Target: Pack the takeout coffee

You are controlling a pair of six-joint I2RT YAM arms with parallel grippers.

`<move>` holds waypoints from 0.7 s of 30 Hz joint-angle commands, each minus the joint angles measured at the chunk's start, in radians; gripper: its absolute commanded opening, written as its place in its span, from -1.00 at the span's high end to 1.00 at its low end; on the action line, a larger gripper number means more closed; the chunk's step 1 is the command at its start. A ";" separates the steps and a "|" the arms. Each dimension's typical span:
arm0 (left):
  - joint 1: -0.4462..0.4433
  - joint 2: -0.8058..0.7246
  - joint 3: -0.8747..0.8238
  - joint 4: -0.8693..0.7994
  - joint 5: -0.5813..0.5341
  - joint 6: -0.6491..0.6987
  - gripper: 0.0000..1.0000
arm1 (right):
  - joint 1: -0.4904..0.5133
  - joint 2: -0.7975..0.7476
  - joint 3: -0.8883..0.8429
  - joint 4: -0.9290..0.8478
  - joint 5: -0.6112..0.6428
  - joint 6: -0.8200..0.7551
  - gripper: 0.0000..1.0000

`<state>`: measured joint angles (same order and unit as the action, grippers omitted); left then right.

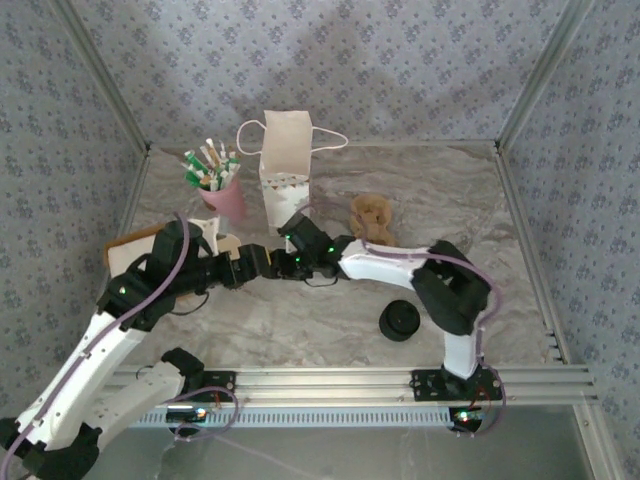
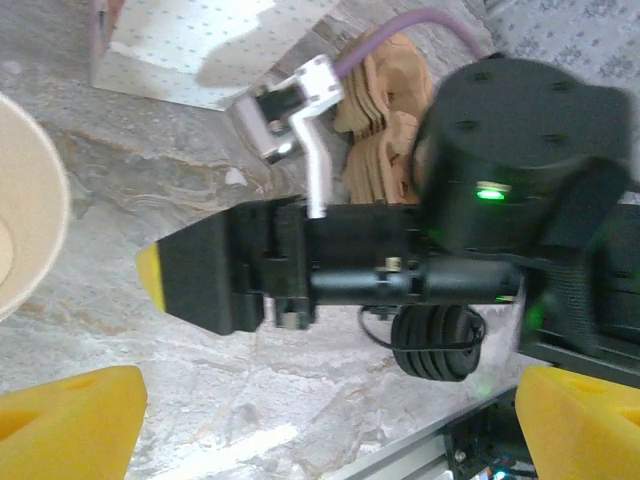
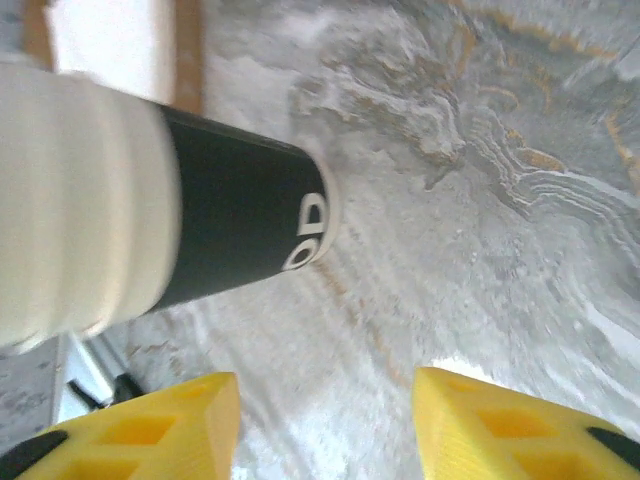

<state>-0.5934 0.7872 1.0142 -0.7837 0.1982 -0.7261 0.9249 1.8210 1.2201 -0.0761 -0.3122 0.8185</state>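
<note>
A stack of nested paper cups stands just ahead of my right gripper. Its bottom cup is dark and the rims above it are cream. I cannot tell the takeout coffee's own cup apart from this stack. The right gripper is open, apart from the cups, with bare table between its yellow fingers. A cream cup mouth with no lid shows at the left edge of the left wrist view. My left gripper is wide open above the table and holds nothing. The right gripper reaches across in front of it. The two grippers meet mid-table.
A pile of black lids lies at the front right, also seen as a ribbed pile. A white paper bag stands at the back, beside a pink cup of packets. Brown cardboard pieces lie to its right. A flat board lies at the left.
</note>
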 commanded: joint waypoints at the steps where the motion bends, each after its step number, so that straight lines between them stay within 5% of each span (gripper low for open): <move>1: -0.054 0.046 0.068 0.021 -0.028 -0.006 -0.92 | -0.032 -0.159 -0.089 -0.088 0.006 -0.076 -0.14; 14: -0.253 0.304 0.180 0.144 -0.141 -0.008 -0.99 | -0.320 -0.640 -0.206 -0.520 0.007 -0.318 -0.97; 17: -0.275 0.366 0.186 0.183 -0.148 -0.010 -0.99 | -0.397 -0.675 -0.205 -0.608 0.046 -0.331 -1.00; 21: -0.298 0.460 0.191 0.243 -0.143 -0.019 -0.99 | -0.437 -0.678 -0.167 -0.707 0.247 -0.260 -1.00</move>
<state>-0.8734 1.2053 1.1740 -0.6144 0.0666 -0.7341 0.5037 1.1458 1.0306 -0.6403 -0.2081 0.5373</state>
